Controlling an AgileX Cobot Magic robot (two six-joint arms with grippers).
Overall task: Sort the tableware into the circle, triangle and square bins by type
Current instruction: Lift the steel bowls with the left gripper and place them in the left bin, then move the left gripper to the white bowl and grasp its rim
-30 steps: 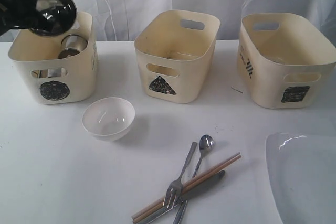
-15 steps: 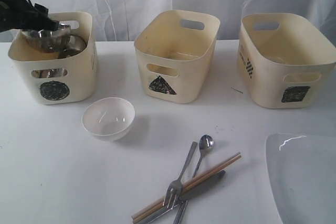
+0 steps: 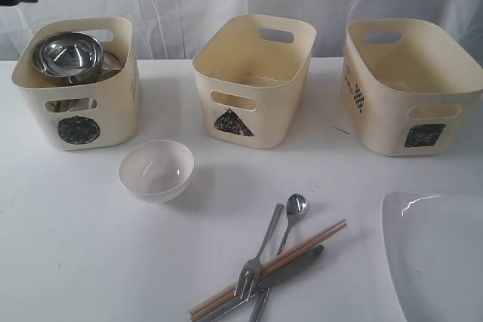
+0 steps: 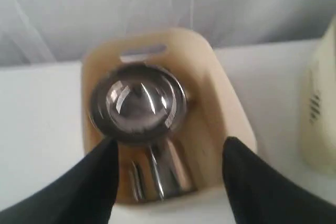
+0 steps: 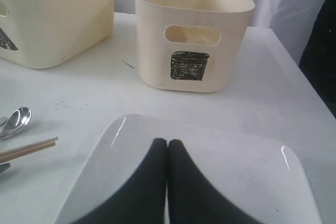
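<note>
The steel bowl [image 3: 66, 54] has left the left hand [image 4: 169, 145] and now sits mouth up inside the circle bin [image 3: 106, 111]. That hand hovers directly above it, fingers partly open, holding nothing. The right hand [image 5: 167, 142] is clenched shut, empty, over the white plate [image 5: 236, 171].

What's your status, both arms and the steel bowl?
Left jaws open, empty, above circle bin. Steel bowl inside it. Right jaws shut over plate. Nothing blocking.
</note>
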